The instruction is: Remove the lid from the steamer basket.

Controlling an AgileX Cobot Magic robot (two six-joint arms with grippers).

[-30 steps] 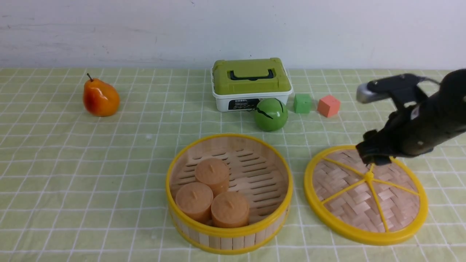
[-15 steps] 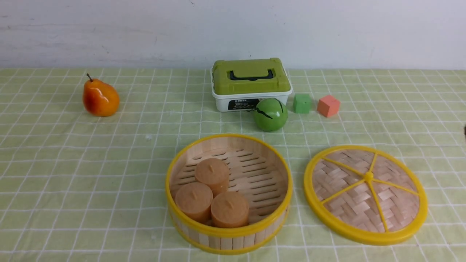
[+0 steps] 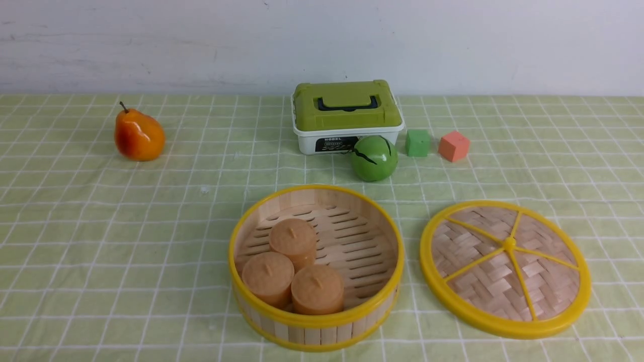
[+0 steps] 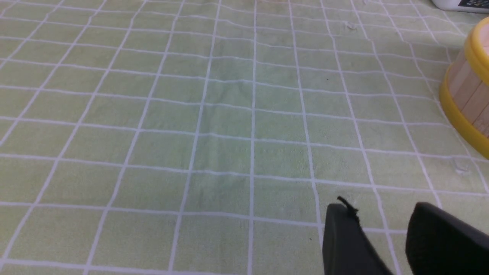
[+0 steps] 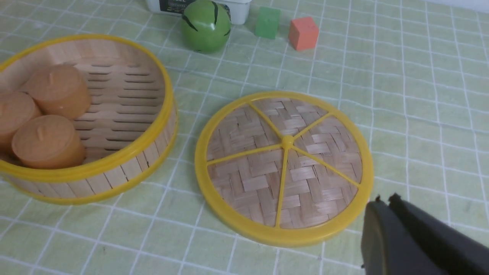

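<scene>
Risk seemed slight with the lid (image 3: 503, 281) flat on the tabletop (image 3: 151, 226) beside the steamer basket (image 3: 312, 333), unless the closed right jaws or parted, empty left jaws swept into either.

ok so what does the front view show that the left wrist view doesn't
Only the front view: the lid lying on the cloth right of the basket, three brown cakes inside it, a pear, a green ball, a green cube and a red cube. Only the left wrist view: the left gripper, fingers apart above the cloth. Both: the basket, just part of its wall in the wrist view, a green-topped box, just its lower corner there, and the checked cloth.
</scene>
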